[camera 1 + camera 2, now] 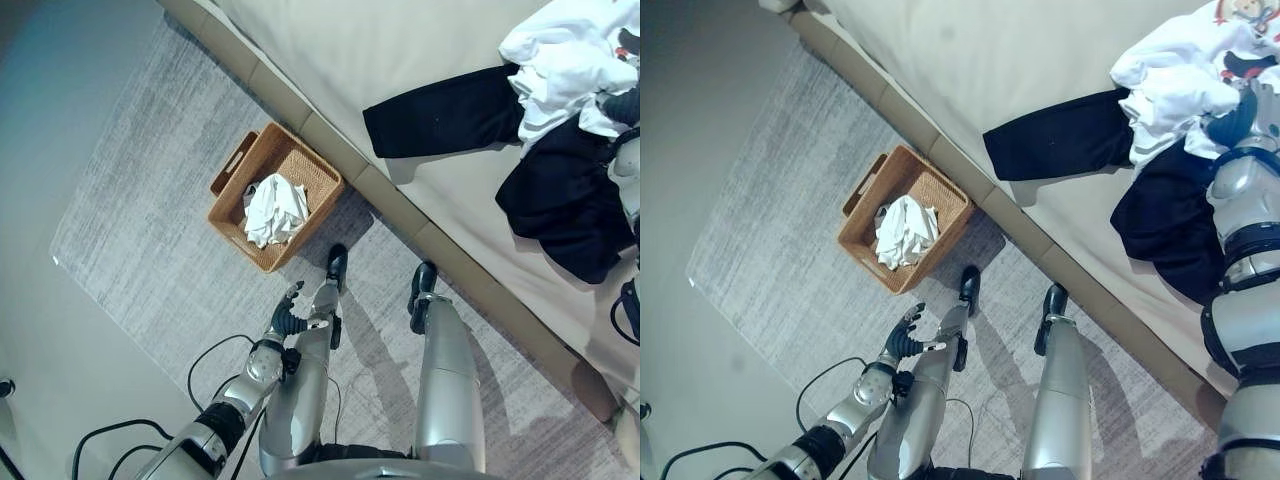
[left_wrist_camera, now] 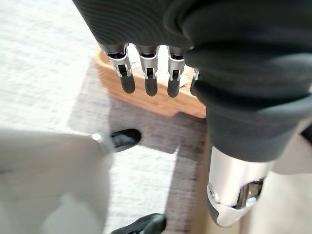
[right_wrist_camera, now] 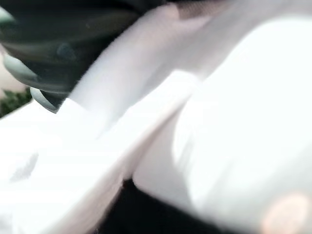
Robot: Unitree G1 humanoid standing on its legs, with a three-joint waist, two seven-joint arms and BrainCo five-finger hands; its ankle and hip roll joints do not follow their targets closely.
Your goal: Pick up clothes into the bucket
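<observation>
The right hand (image 1: 1238, 118) is buried in the heap of clothes on the bed (image 1: 400, 60) — its fingers are lost among white folds, so I cannot tell whether it has closed on anything. That heap is a crumpled white garment (image 1: 565, 60) lying over black clothes (image 1: 560, 200), with one black piece (image 1: 445, 115) stretched out flat toward the bed's edge. The wicker basket (image 1: 232, 165) stands on the grey rug (image 1: 130, 220) just beside the bed frame, well apart from the heap and off to the robot's left, a white garment (image 1: 275, 208) already in it. The left hand (image 1: 290, 312) hangs near the basket, fingers relaxed and holding nothing — the nearer hand for any drop.
</observation>
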